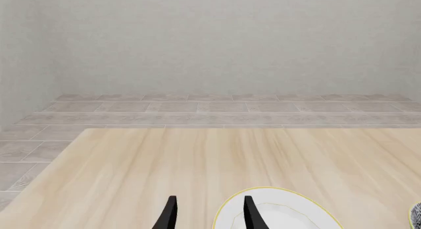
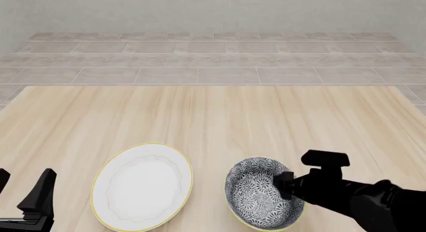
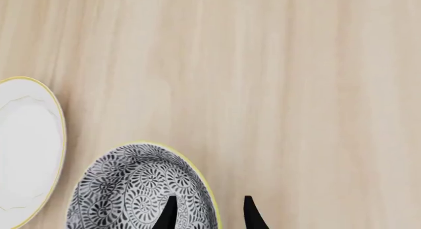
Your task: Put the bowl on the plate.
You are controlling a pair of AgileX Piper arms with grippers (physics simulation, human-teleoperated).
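The bowl [image 2: 256,197], grey-and-white patterned with a yellowish rim, stands on the table just right of the plain white plate [image 2: 141,188]; the two are apart. My right gripper [image 2: 284,185] is at the bowl's right rim. In the right wrist view the right gripper [image 3: 209,215] is open, one finger inside the bowl [image 3: 131,189] and the other outside, with the rim between them. The plate [image 3: 23,140] shows beside it. My left gripper [image 2: 23,191] is open near the front left corner, left of the plate. The left gripper [image 1: 209,216] holds nothing, with the plate [image 1: 289,214] just ahead.
The wooden table [image 2: 213,117] stretches bare toward its far edge, with a tiled floor [image 2: 213,57] and a grey wall beyond. The right arm [image 2: 372,202] lies across the front right corner. A sliver of the bowl [image 1: 415,216] shows in the left wrist view.
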